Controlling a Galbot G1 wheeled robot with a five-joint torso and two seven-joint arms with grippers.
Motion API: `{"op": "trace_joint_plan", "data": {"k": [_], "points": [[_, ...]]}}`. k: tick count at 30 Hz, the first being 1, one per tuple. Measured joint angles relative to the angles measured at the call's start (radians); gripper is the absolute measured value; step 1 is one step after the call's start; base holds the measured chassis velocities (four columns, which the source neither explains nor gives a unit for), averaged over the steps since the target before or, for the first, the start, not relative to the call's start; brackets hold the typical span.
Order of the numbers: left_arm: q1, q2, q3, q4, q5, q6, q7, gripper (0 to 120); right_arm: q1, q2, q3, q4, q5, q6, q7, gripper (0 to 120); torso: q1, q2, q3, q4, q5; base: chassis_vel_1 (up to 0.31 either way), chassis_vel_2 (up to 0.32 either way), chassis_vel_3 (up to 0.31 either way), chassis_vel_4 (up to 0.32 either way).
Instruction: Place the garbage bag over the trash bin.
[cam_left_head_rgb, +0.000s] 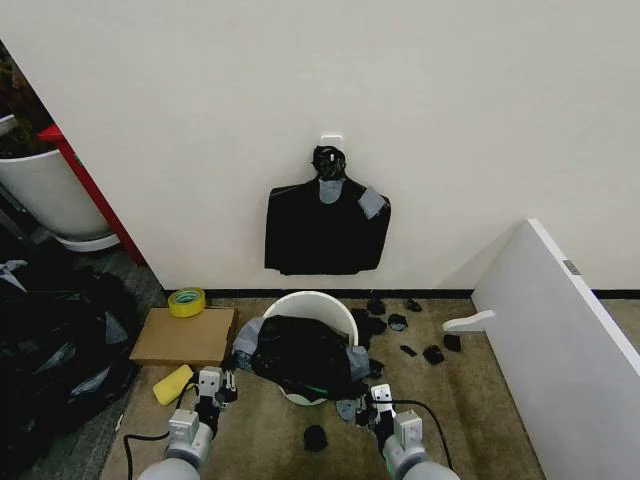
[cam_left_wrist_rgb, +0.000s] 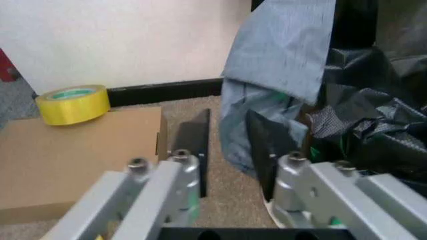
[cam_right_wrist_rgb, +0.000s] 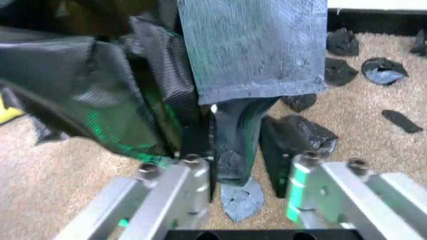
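The trash bin (cam_left_head_rgb: 310, 302) is a round cream-white bin standing on the carpet by the wall. The garbage bag (cam_left_head_rgb: 303, 356), black and crinkly with grey tape patches, is draped over the bin's near rim and front wall. My left gripper (cam_left_head_rgb: 212, 386) is low at the bin's left side and open (cam_left_wrist_rgb: 228, 120); a grey taped flap of the bag (cam_left_wrist_rgb: 280, 55) hangs just past its fingers. At the bin's right side my right gripper (cam_left_head_rgb: 378, 400) is also open (cam_right_wrist_rgb: 233, 131), with a hanging strip of the bag (cam_right_wrist_rgb: 233, 145) between its fingers (cam_right_wrist_rgb: 280, 155).
A cardboard box (cam_left_head_rgb: 185, 336) with a yellow tape roll (cam_left_head_rgb: 187, 301) lies left of the bin, with a yellow object (cam_left_head_rgb: 172, 384) beside it. A knotted bundle of black bags (cam_left_head_rgb: 327, 230) hangs on the wall. Black scraps (cam_left_head_rgb: 400, 325) litter the carpet. A white board (cam_left_head_rgb: 560, 340) leans at right, dark bags (cam_left_head_rgb: 50, 340) at left.
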Motion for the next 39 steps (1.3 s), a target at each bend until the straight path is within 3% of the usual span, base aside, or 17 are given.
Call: {"op": "trace_joint_plan", "data": {"k": [3, 7, 12, 15, 22, 27, 32, 34, 36, 39], "points": [[0.009, 0.007, -0.005, -0.006, -0.001, 0.003, 0.002, 34, -0.018, -0.007, 0.005, 0.012, -0.006, 0.012, -0.005, 30, 0.000, 0.000, 0.000, -0.0001, 0.0001, 0.000, 0.000, 0.000, 0.000], [0.043, 0.025, -0.014, -0.011, -0.017, 0.002, 0.002, 52, -0.062, -0.022, 0.020, 0.031, -0.021, 0.062, -0.017, 48, 0.000, 0.000, 0.000, 0.0000, -0.0001, 0.000, 0.000, 0.000, 0.000], [0.070, 0.037, -0.030, -0.014, -0.054, -0.043, 0.012, 68, -0.093, -0.030, 0.033, 0.047, -0.035, 0.099, -0.023, 65, 0.000, 0.000, 0.000, 0.0001, 0.0000, 0.000, 0.000, 0.000, 0.000], [0.087, 0.035, -0.056, -0.019, -0.075, -0.083, 0.015, 84, -0.141, -0.041, 0.052, 0.068, -0.039, 0.133, -0.029, 79, 0.000, 0.000, 0.000, 0.0000, -0.0001, 0.000, 0.000, 0.000, 0.000], [0.123, 0.003, -0.117, -0.052, -0.057, -0.161, 0.020, 100, -0.237, -0.070, 0.108, 0.130, -0.034, 0.241, -0.064, 99, 0.000, 0.000, 0.000, -0.0002, 0.0003, 0.000, 0.000, 0.000, 0.000], [0.158, -0.063, -0.163, -0.086, 0.017, -0.227, 0.031, 100, -0.246, -0.109, 0.173, 0.214, 0.015, 0.279, -0.135, 100, 0.000, 0.000, 0.000, -0.0003, 0.0003, 0.000, 0.000, 0.000, 0.000], [0.190, -0.141, -0.190, -0.117, 0.077, -0.262, 0.043, 100, -0.118, -0.206, 0.252, 0.273, 0.172, 0.163, -0.205, 100, 0.000, 0.000, 0.000, 0.0004, 0.0009, 0.000, 0.000, 0.000, 0.000], [0.197, -0.163, -0.192, -0.123, 0.101, -0.272, 0.045, 100, -0.053, -0.257, 0.296, 0.278, 0.256, 0.063, -0.242, 100, 0.000, 0.000, 0.000, 0.0002, 0.0003, 0.000, 0.000, 0.000, 0.000], [0.217, -0.200, -0.197, -0.135, 0.140, -0.293, 0.048, 100, 0.104, -0.353, 0.305, 0.226, 0.420, -0.111, -0.287, 100, 0.000, 0.000, 0.000, 0.0001, 0.0003, 0.000, 0.000, 0.000, 0.000], [0.254, -0.232, -0.203, -0.144, 0.176, -0.316, 0.048, 100, 0.314, -0.431, 0.227, 0.109, 0.528, -0.213, -0.340, 100, 0.000, 0.000, 0.000, 0.0002, 0.0003, 0.000, 0.000, 0.000, 0.000]]}}
